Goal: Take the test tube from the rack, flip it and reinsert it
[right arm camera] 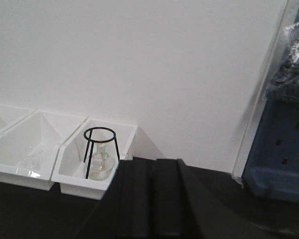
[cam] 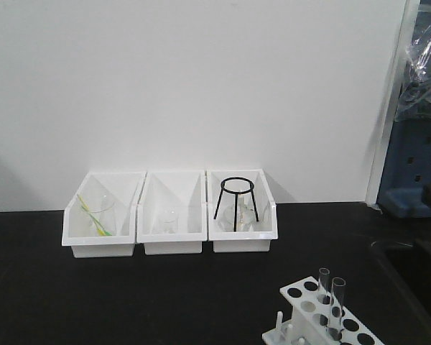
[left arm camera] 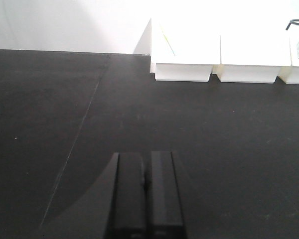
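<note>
The white rack point(cam: 302, 296) stands at the bottom right of the front view, partly cut off by the frame edge. Two clear test tubes stand upright in its holes, one point(cam: 323, 282) behind the other point(cam: 337, 302). Short pegs point(cam: 279, 320) rise along its near-left side. Only part of my right gripper shows in the front view, at the right edge. In the left wrist view my left gripper point(left arm camera: 146, 155) hangs shut over bare black table, holding nothing. My right gripper point(right arm camera: 153, 162) is also shut and empty, pointing toward the back wall. The rack is out of both wrist views.
Three white open-front bins point(cam: 100, 223) point(cam: 172, 223) point(cam: 242, 226) line the back wall. The right one holds a black tripod point(cam: 235, 201) and a glass flask point(right arm camera: 100, 167). Blue equipment point(cam: 416, 165) stands past the black table's point(cam: 165, 302) right edge.
</note>
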